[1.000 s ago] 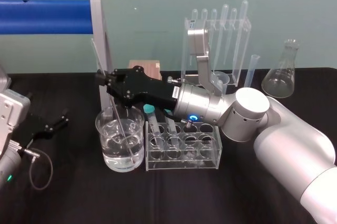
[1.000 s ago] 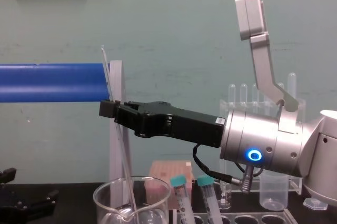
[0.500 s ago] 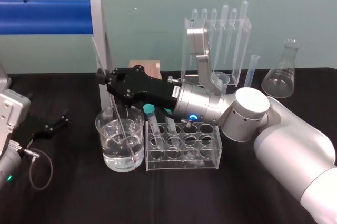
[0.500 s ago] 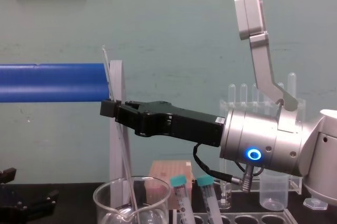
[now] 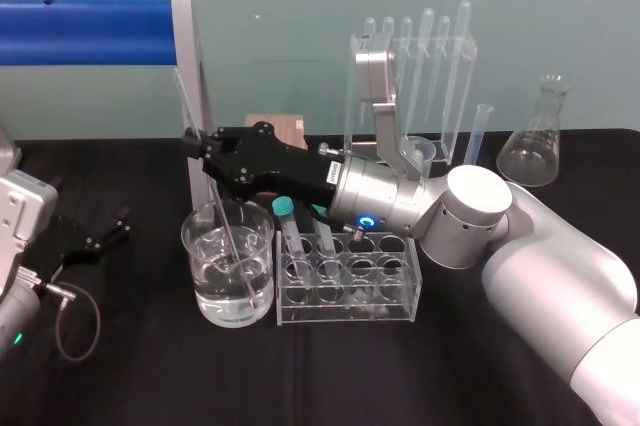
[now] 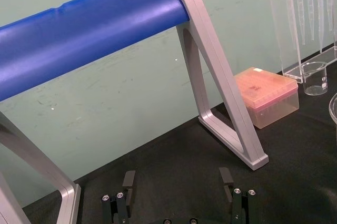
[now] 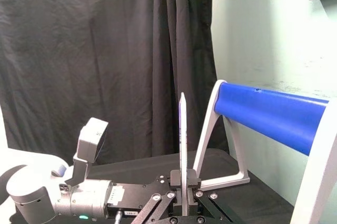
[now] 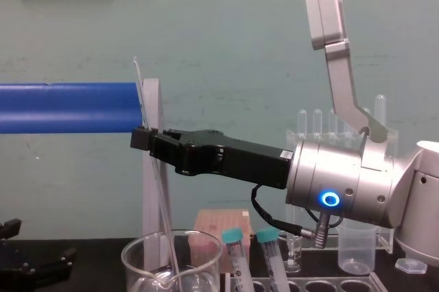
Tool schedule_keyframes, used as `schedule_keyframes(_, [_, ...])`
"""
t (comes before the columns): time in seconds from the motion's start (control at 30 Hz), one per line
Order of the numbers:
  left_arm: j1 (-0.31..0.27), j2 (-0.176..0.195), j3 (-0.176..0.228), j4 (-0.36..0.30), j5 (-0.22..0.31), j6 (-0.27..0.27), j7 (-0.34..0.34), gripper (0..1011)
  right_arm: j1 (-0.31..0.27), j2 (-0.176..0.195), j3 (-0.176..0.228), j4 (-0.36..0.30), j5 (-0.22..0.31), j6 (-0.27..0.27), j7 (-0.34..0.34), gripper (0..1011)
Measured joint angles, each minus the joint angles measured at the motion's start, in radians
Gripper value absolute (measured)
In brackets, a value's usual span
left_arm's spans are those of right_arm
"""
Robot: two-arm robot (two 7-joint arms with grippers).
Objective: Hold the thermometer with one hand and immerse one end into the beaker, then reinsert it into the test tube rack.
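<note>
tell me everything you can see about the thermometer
The thermometer is a very long, thin, clear glass rod. It stands nearly upright, its top leaning towards the robot's left. The right gripper is shut on its upper part, with a stretch sticking out above it. Its lower end dips into the water in the large glass beaker, next to the test tube rack.

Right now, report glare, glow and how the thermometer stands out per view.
Head view: glints on the beaker rim, thermometer faint inside. Chest view: blue ring glows; thermometer pale against the grey post. Right wrist view: thermometer in the right claw, bright against the dark curtain.
</note>
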Motion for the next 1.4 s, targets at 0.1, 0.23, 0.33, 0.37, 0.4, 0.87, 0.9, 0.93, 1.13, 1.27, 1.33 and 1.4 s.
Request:
schedule_keyframes(0.1, [0.0, 0.0, 0.0, 0.0, 0.0, 0.0, 0.0, 1008, -0.001, 0.001, 0.0, -0.002, 0.0, 0.001, -0.003, 57])
schedule_keyframes(0.23, [0.0, 0.0, 0.0, 0.0, 0.0, 0.0, 0.0, 1008, -0.004, 0.002, 0.001, -0.006, 0.0, 0.002, -0.006, 57])
schedule_keyframes(0.33, [0.0, 0.0, 0.0, 0.0, 0.0, 0.0, 0.0, 1008, -0.007, 0.004, 0.002, -0.013, 0.0, 0.004, -0.012, 57])
schedule_keyframes(0.37, [0.0, 0.0, 0.0, 0.0, 0.0, 0.0, 0.0, 1008, -0.008, 0.004, 0.002, -0.014, 0.0, 0.004, -0.013, 57])
schedule_keyframes(0.4, [0.0, 0.0, 0.0, 0.0, 0.0, 0.0, 0.0, 1008, -0.009, 0.005, 0.003, -0.016, -0.001, 0.005, -0.017, 57])
schedule_keyframes(0.87, [0.0, 0.0, 0.0, 0.0, 0.0, 0.0, 0.0, 1008, -0.016, 0.006, 0.003, -0.027, -0.005, 0.009, -0.029, 57])
schedule_keyframes(0.9, [0.0, 0.0, 0.0, 0.0, 0.0, 0.0, 0.0, 1008, -0.016, 0.006, 0.003, -0.027, -0.005, 0.009, -0.029, 57])
schedule_keyframes(0.93, [0.0, 0.0, 0.0, 0.0, 0.0, 0.0, 0.0, 1008, -0.016, 0.006, 0.003, -0.027, -0.005, 0.009, -0.029, 57])
schedule_keyframes(1.13, [0.0, 0.0, 0.0, 0.0, 0.0, 0.0, 0.0, 1008, -0.018, 0.006, 0.003, -0.027, -0.007, 0.008, -0.032, 57])
schedule_keyframes(1.27, [0.0, 0.0, 0.0, 0.0, 0.0, 0.0, 0.0, 1008, -0.02, 0.006, 0.005, -0.033, -0.009, 0.008, -0.043, 57])
schedule_keyframes(1.33, [0.0, 0.0, 0.0, 0.0, 0.0, 0.0, 0.0, 1008, -0.022, 0.007, 0.007, -0.038, -0.009, 0.008, -0.047, 57])
schedule_keyframes(1.4, [0.0, 0.0, 0.0, 0.0, 0.0, 0.0, 0.0, 1008, -0.026, 0.011, 0.012, -0.054, -0.009, 0.008, -0.052, 57])
